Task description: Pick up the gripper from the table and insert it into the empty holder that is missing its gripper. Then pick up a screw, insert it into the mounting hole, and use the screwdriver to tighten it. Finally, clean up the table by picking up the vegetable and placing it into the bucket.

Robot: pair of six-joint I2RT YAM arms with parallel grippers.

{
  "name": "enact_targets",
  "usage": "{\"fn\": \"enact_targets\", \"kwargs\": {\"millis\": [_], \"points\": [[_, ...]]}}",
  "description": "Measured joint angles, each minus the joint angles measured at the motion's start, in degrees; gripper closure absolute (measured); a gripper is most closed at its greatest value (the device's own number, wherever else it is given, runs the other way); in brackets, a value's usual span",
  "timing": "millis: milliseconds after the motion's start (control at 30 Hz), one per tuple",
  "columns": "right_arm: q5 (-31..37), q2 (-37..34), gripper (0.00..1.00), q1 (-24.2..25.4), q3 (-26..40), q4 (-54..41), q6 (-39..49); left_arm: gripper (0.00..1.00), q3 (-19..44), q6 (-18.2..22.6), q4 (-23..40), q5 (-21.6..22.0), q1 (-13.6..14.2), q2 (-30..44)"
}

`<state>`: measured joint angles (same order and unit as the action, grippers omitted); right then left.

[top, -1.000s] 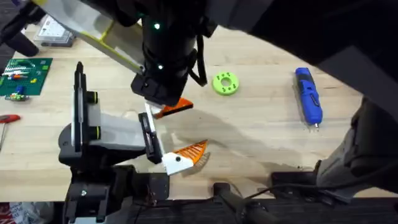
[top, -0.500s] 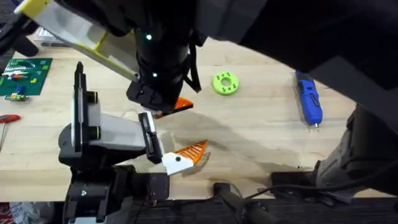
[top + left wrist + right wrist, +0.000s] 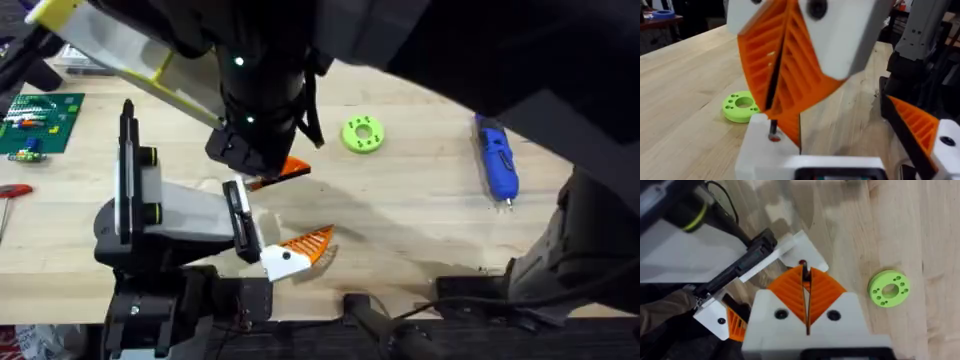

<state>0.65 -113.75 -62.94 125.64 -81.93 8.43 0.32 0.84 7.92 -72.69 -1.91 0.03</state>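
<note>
1 holder (image 3: 180,215), w/ 1 orange gripper (image 3: 300,248) at its end. 1 lime-green ring (image 3: 362,134) + 1 blue screwdriver (image 3: 496,155) beyond it. 1 green circuit board (image 3: 38,122), 1 red-handled screwdriver (image 3: 12,190) on holder's other side.

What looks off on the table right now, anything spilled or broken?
Nothing stands out. The blue screwdriver and green ring lie flat on the table, apart from each other; no spill or breakage visible.

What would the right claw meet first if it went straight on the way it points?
Probably the gripper, at its white base, just beyond the screw pinched in the right claw; depth is unclear.
</note>
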Motion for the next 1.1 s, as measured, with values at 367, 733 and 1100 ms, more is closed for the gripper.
{"fn": "enact_targets", "kwargs": {"millis": [367, 733, 1100], "points": [[0.2, 0.0, 0.998, -0.1, 0.0, -0.4, 0.0, 0.015, 0.0, 0.0, 0.0, 0.0, 0.0, 0.0], [0.2, 0.0, 0.998, -0.1, 0.0, -0.4, 0.0, 0.013, 0.0, 0.0, 0.0, 0.0, 0.0, 0.0], [0.2, 0.0, 0.998, -1.2, 0.0, -0.4, 0.0, 0.015, 0.0, 0.0, 0.0, 0.0, 0.0, 0.0]]}}
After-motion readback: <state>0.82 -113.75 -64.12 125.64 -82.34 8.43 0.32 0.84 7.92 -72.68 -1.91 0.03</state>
